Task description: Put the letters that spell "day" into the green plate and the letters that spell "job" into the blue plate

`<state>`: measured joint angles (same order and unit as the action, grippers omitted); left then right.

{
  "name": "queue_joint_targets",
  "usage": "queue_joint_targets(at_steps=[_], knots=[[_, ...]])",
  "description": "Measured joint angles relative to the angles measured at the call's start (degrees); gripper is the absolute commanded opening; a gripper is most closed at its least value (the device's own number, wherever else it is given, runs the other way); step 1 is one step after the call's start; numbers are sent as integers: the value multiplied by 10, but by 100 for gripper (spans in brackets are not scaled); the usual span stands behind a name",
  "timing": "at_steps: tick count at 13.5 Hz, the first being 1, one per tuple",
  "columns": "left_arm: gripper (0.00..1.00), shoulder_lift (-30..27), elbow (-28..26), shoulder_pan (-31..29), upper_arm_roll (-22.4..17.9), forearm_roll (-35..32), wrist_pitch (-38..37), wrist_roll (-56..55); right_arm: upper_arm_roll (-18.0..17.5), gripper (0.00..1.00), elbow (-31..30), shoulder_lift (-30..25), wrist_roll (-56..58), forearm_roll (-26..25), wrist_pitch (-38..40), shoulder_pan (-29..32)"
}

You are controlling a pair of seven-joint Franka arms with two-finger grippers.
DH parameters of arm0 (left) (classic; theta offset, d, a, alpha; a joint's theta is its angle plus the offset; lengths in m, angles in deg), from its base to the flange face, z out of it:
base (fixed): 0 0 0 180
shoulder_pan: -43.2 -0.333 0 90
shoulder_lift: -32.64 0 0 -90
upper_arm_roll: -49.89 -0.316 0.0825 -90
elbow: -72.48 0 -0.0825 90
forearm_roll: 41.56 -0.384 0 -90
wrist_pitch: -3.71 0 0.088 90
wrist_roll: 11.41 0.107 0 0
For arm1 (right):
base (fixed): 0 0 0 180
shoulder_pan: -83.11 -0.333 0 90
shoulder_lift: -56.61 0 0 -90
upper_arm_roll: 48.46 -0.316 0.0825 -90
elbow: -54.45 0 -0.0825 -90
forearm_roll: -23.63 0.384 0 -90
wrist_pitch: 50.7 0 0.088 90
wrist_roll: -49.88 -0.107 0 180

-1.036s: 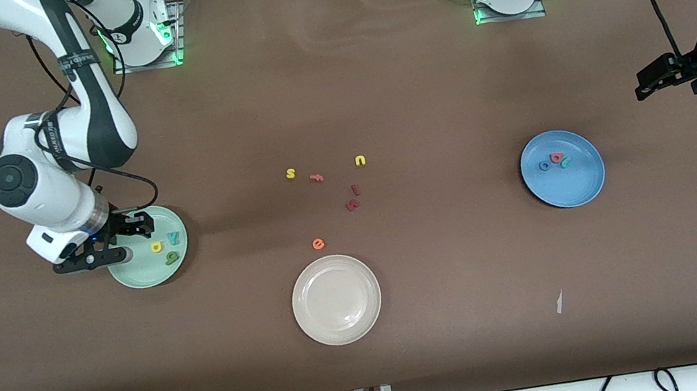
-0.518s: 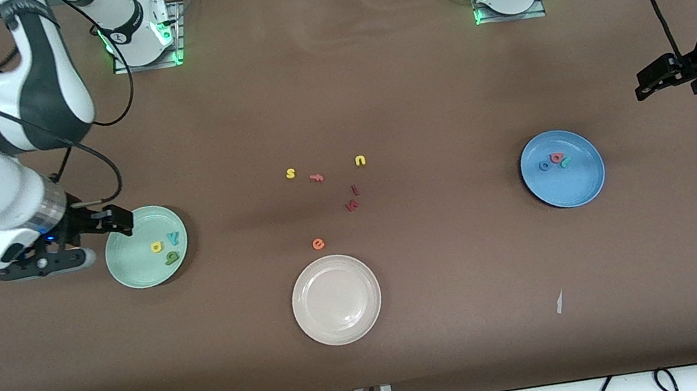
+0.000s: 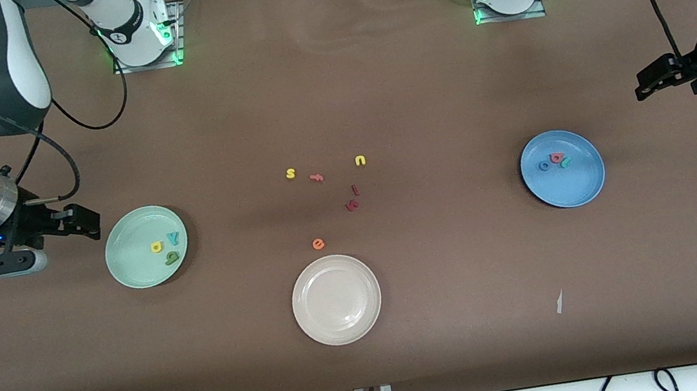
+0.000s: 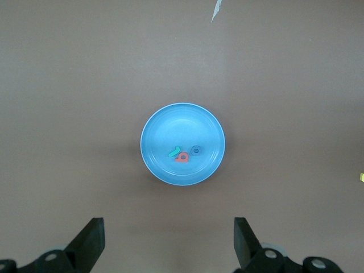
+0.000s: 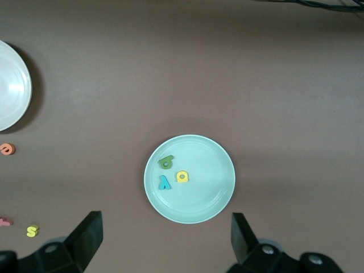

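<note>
We see d, a, y in green plate | j, o, b in blue plate | right gripper released beside green plate | left gripper released, waiting near blue plate

d, a, y (flat) in green plate; j, o, b in blue plate.

High front camera faces both bases; wrist cameras look straight down.
</note>
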<state>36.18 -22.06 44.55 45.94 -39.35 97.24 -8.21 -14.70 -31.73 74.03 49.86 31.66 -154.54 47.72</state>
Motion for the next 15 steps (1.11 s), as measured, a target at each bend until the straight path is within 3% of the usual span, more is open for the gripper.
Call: queue_joint_targets(at_steps=[3,4,5,7,8,9,12,15], knots=[[100,0,0,0,0,0,0,0,-4,100,1,0,0,24,1,-1],[100,1,0,0,0,0,0,0,-19,100,2,-3,0,26,4,11],[100,1,0,0,0,0,0,0,-77,100,7,-12,-2,24,19,59],[100,1,0,0,0,0,0,0,-231,100,15,-42,-4,-13,67,204],[100,1,-1,0,0,0,0,0,-288,100,16,-63,-8,-36,90,259],[100,1,-1,0,0,0,0,0,-314,100,15,-84,-12,-45,109,285],[100,1,-1,0,-1,0,0,0,-324,100,-17,-128,-18,-47,118,296],[100,1,-1,0,-1,0,0,0,-324,100,-30,-129,-18,-47,112,296]])
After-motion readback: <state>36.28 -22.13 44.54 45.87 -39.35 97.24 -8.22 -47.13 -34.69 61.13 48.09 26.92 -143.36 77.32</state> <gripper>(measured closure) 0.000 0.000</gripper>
